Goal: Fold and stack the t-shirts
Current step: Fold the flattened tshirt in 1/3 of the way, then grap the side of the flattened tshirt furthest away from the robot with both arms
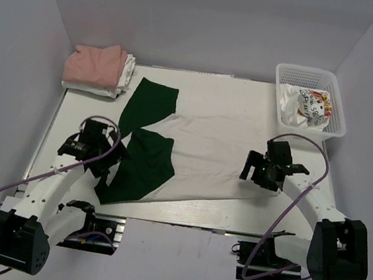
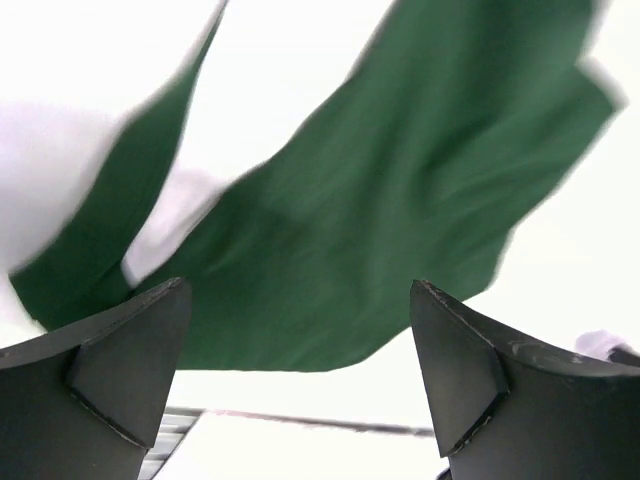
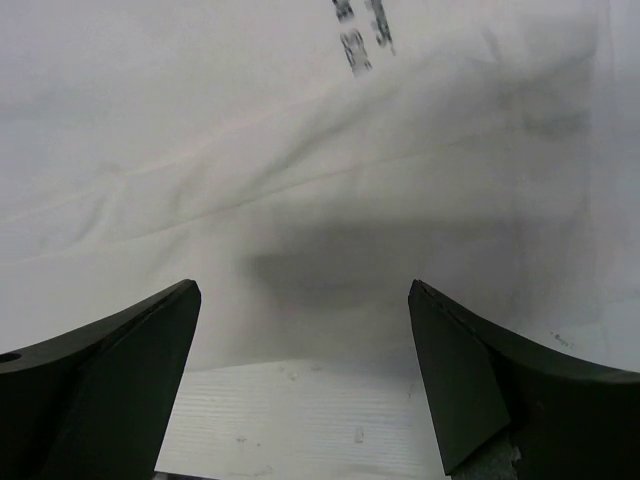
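Left gripper (image 2: pixel 298 292): fingers spread wide, nothing between them. Right gripper (image 3: pixel 302 290): also spread, empty.

The big white shirt (image 1: pixel 216 155) lies across the middle of the table (image 1: pixel 250 97), between my two arms. It is not flat. The near green sleeve (image 1: pixel 143 165) is doubled over onto the body on my left side, just ahead of my left fingers. The far green sleeve (image 1: pixel 148 104) points toward the back-left. Black lettering (image 3: pixel 360 38) shows at the top of the right wrist view, too blurred to read. Shallow creases cross the white cloth there.

Handling, my judgement:
- The cloth is thin, soft and light, with no stiffness. It will sag wherever I don't hold it.
- It will likely slide on the smooth tabletop if dragged.
- It is not fragile. The risk is pinching two layers where I want one.

Where to take hold:
- Right: the shirt's edge lies just ahead of my fingers, with bare table on the near side. I would straddle that edge and press down before closing.
- Left: the free edge of the near sleeve, so it can be laid out flat.
- Both ends should lift together, or the body will bunch.

The salmon-pink shirt (image 1: pixel 97 65) sits folded on the plain white shirt (image 1: pixel 127 74) at the back-left corner, near the far sleeve's tip. A basket (image 1: pixel 339 116) at the back-right holds bunched printed cloth (image 1: pixel 298 104).
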Robot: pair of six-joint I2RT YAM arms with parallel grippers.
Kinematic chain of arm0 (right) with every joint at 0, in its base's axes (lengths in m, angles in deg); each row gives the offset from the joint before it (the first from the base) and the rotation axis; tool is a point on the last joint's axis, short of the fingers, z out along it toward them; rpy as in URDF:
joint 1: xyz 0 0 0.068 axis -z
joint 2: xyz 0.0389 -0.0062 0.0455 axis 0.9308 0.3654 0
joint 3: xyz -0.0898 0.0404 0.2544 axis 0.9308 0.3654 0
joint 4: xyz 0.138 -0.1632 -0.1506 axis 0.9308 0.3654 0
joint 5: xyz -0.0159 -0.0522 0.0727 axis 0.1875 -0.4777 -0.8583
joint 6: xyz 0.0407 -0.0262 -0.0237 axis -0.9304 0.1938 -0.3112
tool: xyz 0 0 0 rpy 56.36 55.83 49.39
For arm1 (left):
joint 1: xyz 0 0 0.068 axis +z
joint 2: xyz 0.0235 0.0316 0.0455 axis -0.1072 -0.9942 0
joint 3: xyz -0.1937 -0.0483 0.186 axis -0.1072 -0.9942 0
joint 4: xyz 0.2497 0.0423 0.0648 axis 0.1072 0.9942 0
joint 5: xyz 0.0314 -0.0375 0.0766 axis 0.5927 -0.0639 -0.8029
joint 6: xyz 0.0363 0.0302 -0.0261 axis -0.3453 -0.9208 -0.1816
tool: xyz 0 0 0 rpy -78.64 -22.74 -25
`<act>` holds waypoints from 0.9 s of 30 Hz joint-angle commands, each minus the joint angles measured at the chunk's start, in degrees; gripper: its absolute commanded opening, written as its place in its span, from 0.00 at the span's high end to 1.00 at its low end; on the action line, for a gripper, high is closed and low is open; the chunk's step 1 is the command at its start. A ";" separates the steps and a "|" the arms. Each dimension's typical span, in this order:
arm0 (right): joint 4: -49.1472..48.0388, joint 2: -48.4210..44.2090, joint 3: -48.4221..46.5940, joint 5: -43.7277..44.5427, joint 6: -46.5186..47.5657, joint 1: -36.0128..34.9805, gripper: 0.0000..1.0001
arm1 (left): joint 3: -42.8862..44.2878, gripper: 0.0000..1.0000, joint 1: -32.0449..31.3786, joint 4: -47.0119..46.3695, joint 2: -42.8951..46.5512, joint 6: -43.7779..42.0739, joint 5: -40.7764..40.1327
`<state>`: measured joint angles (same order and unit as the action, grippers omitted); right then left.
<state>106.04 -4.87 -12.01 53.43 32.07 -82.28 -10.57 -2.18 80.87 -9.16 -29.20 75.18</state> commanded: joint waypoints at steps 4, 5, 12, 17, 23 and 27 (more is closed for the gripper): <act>-2.33 0.46 -12.98 6.00 4.81 -0.44 0.10 | 16.29 0.00 0.08 -14.97 -11.76 -10.43 -4.34; -2.78 1.51 -15.77 7.58 4.12 -0.44 0.10 | 18.68 0.00 0.08 -19.17 -18.84 -15.41 -0.58; -6.03 12.41 -26.69 10.32 3.06 -0.26 0.10 | 55.81 0.00 0.08 -20.25 -51.56 -24.16 -1.77; -6.91 25.13 -38.29 11.55 3.67 -0.08 0.10 | 83.95 0.00 0.69 -13.08 -75.29 -27.32 -6.75; -2.43 32.71 -50.07 17.78 3.58 -0.26 0.10 | 100.88 0.00 0.69 -17.62 -91.23 -31.37 -9.94; -1.02 34.83 -50.87 21.21 3.93 0.00 0.10 | 98.68 0.00 0.69 -20.53 -91.24 -31.37 -13.90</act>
<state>102.78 29.47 -60.45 69.32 35.31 -82.52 87.57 -1.64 63.95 -104.44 -58.84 65.11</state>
